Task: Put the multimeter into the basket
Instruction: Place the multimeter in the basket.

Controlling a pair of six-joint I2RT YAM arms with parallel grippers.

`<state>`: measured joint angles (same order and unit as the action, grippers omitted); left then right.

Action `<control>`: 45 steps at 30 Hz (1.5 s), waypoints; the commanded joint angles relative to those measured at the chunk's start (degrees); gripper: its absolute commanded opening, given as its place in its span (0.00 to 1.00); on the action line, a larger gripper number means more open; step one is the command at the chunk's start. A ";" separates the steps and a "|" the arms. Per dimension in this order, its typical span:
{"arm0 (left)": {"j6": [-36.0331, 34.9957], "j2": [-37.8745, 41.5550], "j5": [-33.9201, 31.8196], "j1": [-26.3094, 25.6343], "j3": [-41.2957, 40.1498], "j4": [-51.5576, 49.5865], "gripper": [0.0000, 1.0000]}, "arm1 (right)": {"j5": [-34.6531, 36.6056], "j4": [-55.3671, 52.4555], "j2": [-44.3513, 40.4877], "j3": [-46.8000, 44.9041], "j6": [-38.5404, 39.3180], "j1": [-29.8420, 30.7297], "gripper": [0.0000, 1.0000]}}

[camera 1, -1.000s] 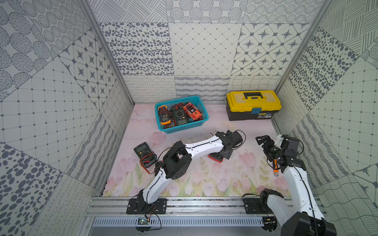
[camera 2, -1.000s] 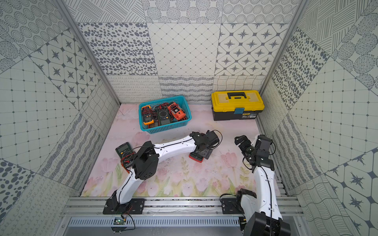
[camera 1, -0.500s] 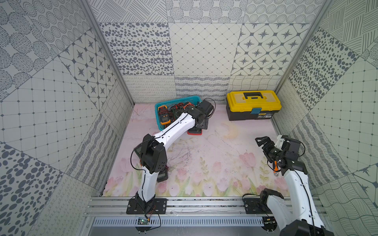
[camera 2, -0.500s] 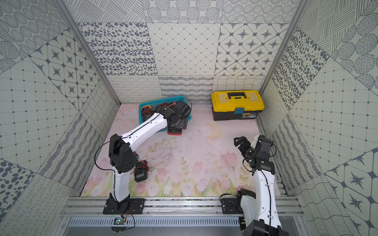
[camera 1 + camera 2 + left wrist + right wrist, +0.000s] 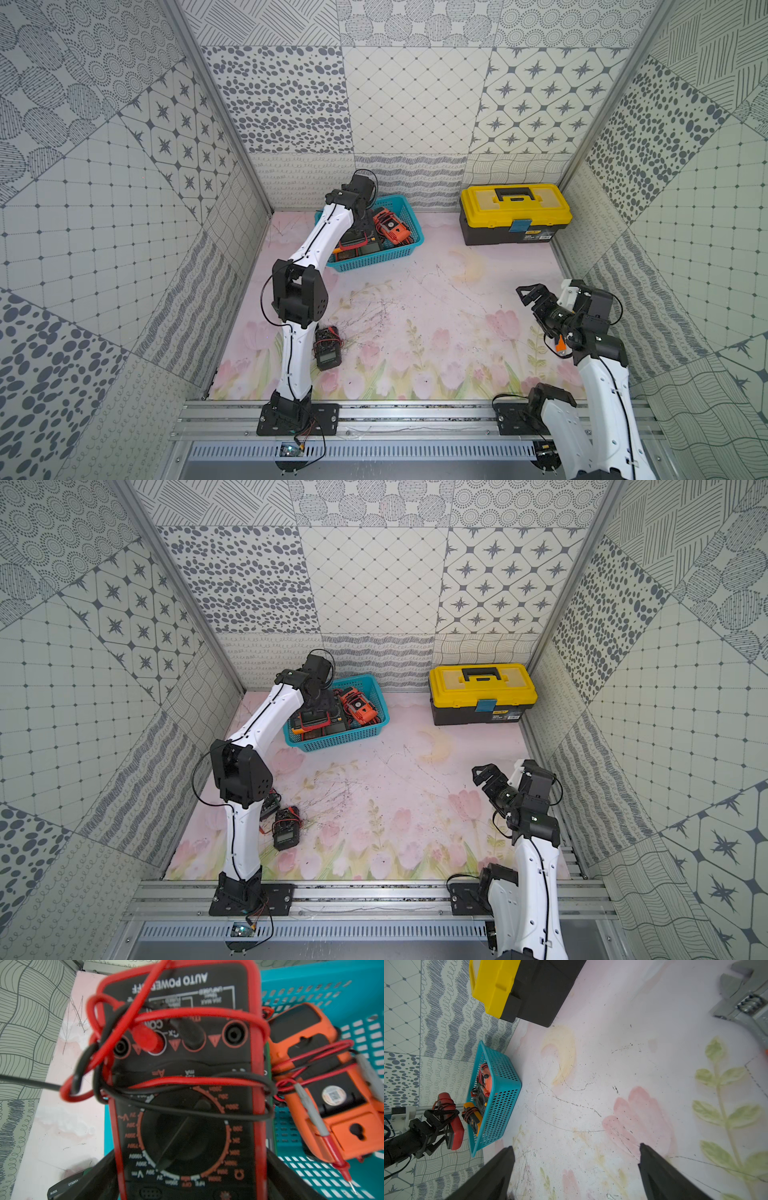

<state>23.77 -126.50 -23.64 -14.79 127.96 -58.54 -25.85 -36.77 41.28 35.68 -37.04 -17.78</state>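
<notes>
The left arm had swung away from the middle of the floral mat [image 5: 415, 307] to the back of the cell, carrying the red-cased multimeter [image 5: 187, 1118] across to the turquoise basket [image 5: 374, 261]. The left gripper [image 5: 319, 705] hung over the basket's end nearest the side wall, its jaws set wide and clamped on the meter's two long sides. In the left wrist view the black fingers [image 5: 99, 1178] flanked the meter's dial, with red and black test leads looped across its face. The right wrist view showed the meter held in the air above the rim, not yet lying inside.

Below it the basket already held several meters, among them an orange one [image 5: 311, 1084] face down and a yellow one [image 5: 472, 1119] leaning at the end wall. A dark multimeter [image 5: 328, 353] with tangled leads lay on the mat close beside the left arm's lower link. The yellow-lidded black toolbox [image 5: 515, 210] stood shut against the back wall, apart from the basket. The right gripper [image 5: 576, 1146] hovered over the mat on its own side, jaws spread with nothing between them.
</notes>
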 commanded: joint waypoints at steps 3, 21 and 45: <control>-3.39 -1.59 2.27 4.93 1.52 0.15 0.00 | 0.36 -0.15 -0.97 0.31 0.83 -0.15 0.98; -9.81 -4.21 7.79 8.69 -7.84 7.66 0.00 | -0.27 1.22 -1.36 -0.52 -0.31 -0.15 0.98; -6.40 4.25 10.66 8.90 -8.02 1.24 0.99 | -0.71 3.99 -0.74 -1.66 -0.69 -0.08 0.98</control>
<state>17.37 -125.34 -14.66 -6.20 118.32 -50.48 -26.35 -35.38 40.69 34.79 -38.13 -17.76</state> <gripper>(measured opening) 0.986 0.984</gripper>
